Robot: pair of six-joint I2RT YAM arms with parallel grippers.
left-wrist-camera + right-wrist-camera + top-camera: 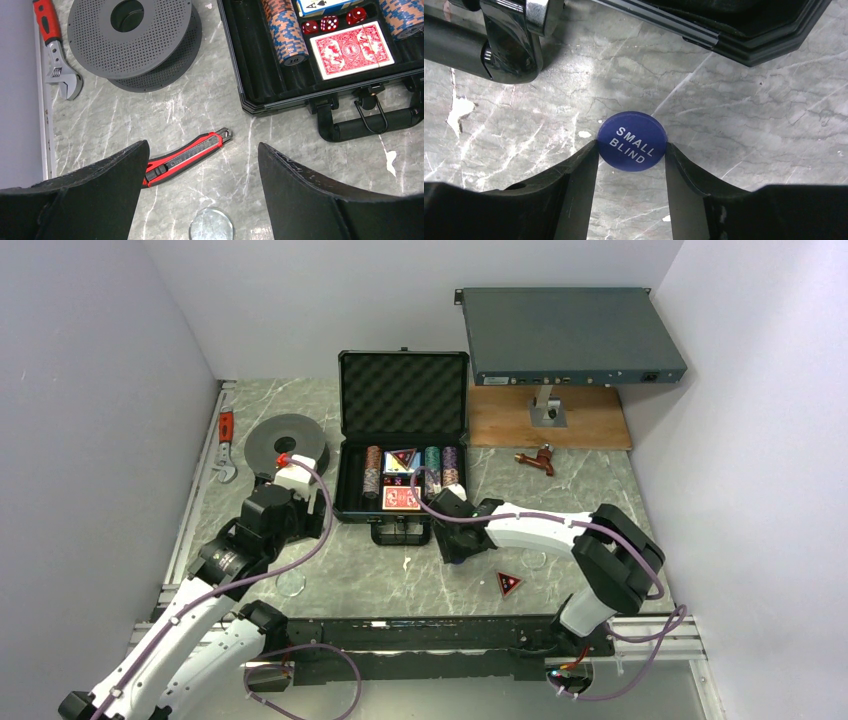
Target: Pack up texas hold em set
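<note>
**Top view, left to right.** A red-handled wrench (226,445) lies at the left edge of the table (600,485), with a dark grey spool (283,440) next to it. The left gripper (202,150) hangs beside the spool, fingers spread wide with nothing between them. Below it in the wrist view are a red-black utility knife (187,156) and a clear round disc (211,225).

At frame centre the black briefcase (403,392) stands open, holding striped chip stacks (374,472), a red card deck (352,50) and red dice (329,23). Its handle (372,125) faces the bottom of the frame.

Just lower right of the handle, the right gripper (631,146) pinches the blue round button (632,141), lettered SMALL BLIND, with a fingertip at each edge — whether the button is clear of the table cannot be told. A triangular marker (509,585) lies on the table at lower right, and a grey rack-mount box (570,335) fills the upper right.
</note>
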